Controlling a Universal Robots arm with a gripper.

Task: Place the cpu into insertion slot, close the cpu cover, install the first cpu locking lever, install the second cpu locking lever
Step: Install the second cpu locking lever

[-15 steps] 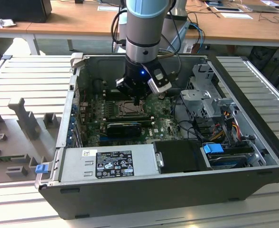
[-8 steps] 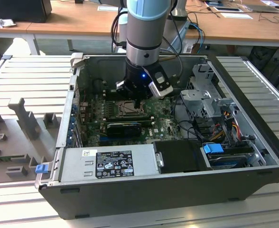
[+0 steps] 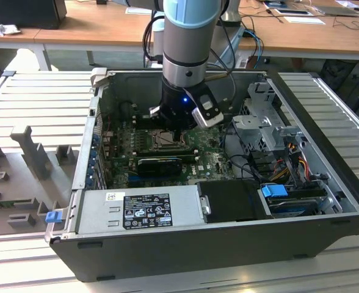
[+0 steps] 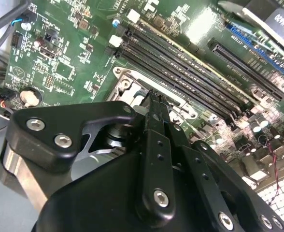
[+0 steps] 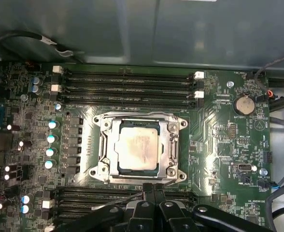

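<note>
You see the pale silvery-grey square cpu [image 5: 138, 150] lying flat in the metal-rimmed insertion slot [image 5: 103, 165] on the green circuit board [image 5: 219, 145], the dull-metal cpu cover frame [image 5: 170, 147] down around it. The black gripper [image 5: 154, 189] hovers just beside the socket's edge, fingers pressed together, holding nothing.

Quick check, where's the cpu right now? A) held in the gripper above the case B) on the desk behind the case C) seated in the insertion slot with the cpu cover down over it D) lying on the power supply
C: in the first wrist view the cpu lies flat in the insertion slot, with the cpu cover framing its edges.
</note>
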